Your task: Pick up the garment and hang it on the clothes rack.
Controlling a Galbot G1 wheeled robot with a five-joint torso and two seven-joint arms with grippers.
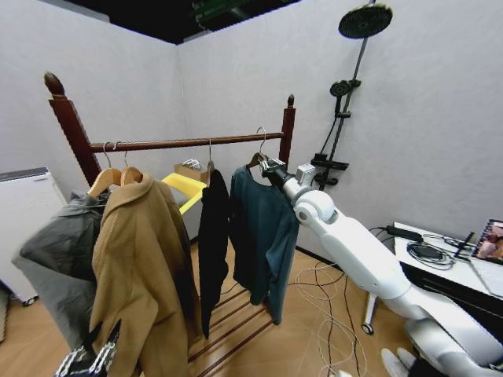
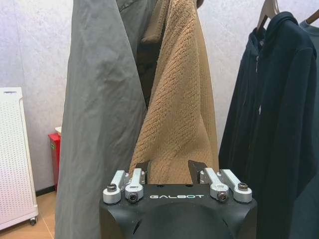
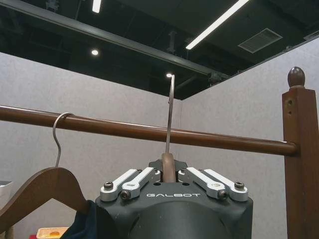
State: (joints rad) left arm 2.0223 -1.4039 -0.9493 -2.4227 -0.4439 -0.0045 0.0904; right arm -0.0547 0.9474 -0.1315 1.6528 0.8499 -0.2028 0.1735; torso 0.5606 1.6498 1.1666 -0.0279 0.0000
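My right gripper point(image 3: 169, 172) pinched on the garment's point(image 1: 263, 228) wooden hanger neck, hook over the clothes rack point(image 1: 189, 143) bar, my left gripper point(image 2: 172, 172) open by the tan coat point(image 2: 177, 114), white walls, wood floor point(image 1: 314, 330)

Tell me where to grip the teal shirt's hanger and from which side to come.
Grip the wooden hanger at its neck, just below the metal hook, coming from the room side of the clothes rack, facing the bar. The right gripper already sits shut there; the teal shirt drapes over the arms, leaving the neck bare.
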